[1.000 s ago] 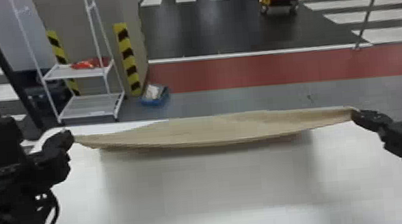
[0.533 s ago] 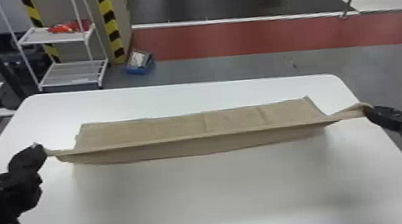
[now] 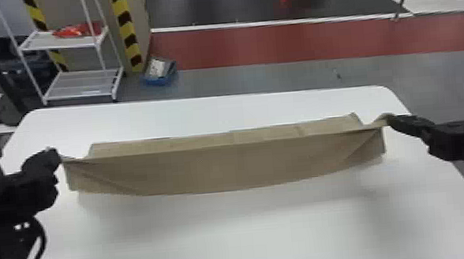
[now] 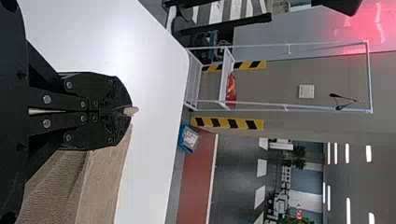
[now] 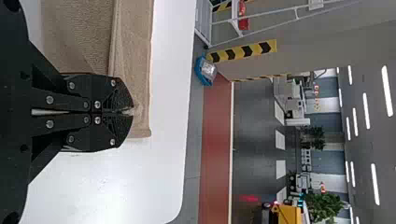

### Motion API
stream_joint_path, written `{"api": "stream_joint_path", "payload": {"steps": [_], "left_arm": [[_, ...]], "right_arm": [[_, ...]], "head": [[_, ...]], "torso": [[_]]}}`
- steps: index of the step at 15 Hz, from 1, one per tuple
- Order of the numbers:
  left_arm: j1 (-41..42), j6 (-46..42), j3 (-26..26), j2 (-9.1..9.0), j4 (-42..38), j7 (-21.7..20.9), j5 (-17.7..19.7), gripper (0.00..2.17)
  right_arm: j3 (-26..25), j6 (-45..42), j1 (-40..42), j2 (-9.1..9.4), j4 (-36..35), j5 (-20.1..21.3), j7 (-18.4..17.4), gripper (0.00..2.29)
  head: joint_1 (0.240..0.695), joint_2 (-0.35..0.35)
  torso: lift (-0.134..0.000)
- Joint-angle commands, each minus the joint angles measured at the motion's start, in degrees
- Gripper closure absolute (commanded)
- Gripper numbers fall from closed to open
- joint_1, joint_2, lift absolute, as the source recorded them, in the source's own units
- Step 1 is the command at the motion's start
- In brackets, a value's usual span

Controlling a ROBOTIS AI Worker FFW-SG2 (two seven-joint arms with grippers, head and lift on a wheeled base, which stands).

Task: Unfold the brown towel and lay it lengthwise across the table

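Where the white table [image 3: 251, 236] has its left side, my left arm comes in low from the view's left edge, its gripper [image 3: 57, 154] angled inward over the tabletop. In that wrist's view, the fingers of my left gripper [image 4: 132, 112] point towards the table's far edge, pressed together at the tips on a corner of the brown towel [image 3: 222, 167]; a small bit of cloth pokes out past them.

From there the towel stretches left to right between my hands, its long axis nearly parallel to the table's far edge. Its near part hangs as a long flap facing the table's near side, the lower hem bowing down in the middle, with creases fanning inward from both held ends. Behind the taut upper line, a narrower strip of cloth extends towards the table's far edge.

At the table's right side, my right arm reaches in over the edge, its gripper [image 3: 391, 120] pointing inward and slightly towards the far side. Cloth is twisted at its tips. My right wrist's view shows those fingers closed together on the towel, with some of the cloth spreading beside and beyond them.
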Motion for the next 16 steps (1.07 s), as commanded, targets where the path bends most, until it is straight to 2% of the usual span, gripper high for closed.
{"api": "stream_joint_path", "payload": {"steps": [1,2,4,7,10,11,14,15,16], "left_arm": [[-6.6,0.0,-1.8,0.24,8.7,-0.1,-3.5,1.74],[-9.0,-0.2,-2.8,0.24,12.1,-0.1,-5.5,1.74],[-13.5,-2.1,-3.9,0.32,19.1,-0.2,-5.9,1.74],[-17.4,-9.8,-5.9,0.32,26.7,0.6,-8.4,1.74],[-17.6,-13.2,-5.3,0.32,27.3,1.7,-8.4,1.74],[-18.2,-12.6,-5.3,0.5,27.4,1.5,-8.0,1.74],[-21.6,-9.8,-5.5,0.76,31.2,0.8,-9.1,1.74],[-22.7,-9.8,-6.0,0.85,32.9,1.0,-9.6,1.71],[-23.7,-10.0,-6.7,0.85,34.7,1.5,-9.7,1.62]], "right_arm": [[1.8,0.0,-7.1,-0.17,8.9,2.6,-0.4,1.55],[2.7,-0.2,-9.3,-0.35,12.0,3.1,-0.5,1.55],[4.5,-0.5,-13.2,-0.7,17.6,4.1,-1.4,1.55],[5.7,-3.9,-17.1,-0.79,24.1,5.5,-2.7,1.55],[5.1,-6.1,-18.3,-1.58,27.0,4.8,-4.2,1.55],[5.4,-6.3,-18.9,-2.19,28.4,4.7,-4.5,1.55],[6.3,-9.5,-20.8,-2.37,33.0,5.6,-5.7,1.55],[7.3,-10.4,-21.1,-2.37,34.0,5.6,-6.6,1.41],[8.0,-11.9,-21.1,-2.37,34.8,5.7,-7.8,1.12]], "head": [[0.695,-0.016],[0.695,-0.013],[0.695,-0.008],[0.695,-0.003],[0.68,-0.002],[0.674,-0.002],[0.663,-0.008],[0.663,-0.008],[0.663,-0.008]], "torso": [[-0.121],[-0.121],[-0.121],[-0.121],[-0.121],[-0.121],[-0.121],[-0.121],[-0.121]]}}
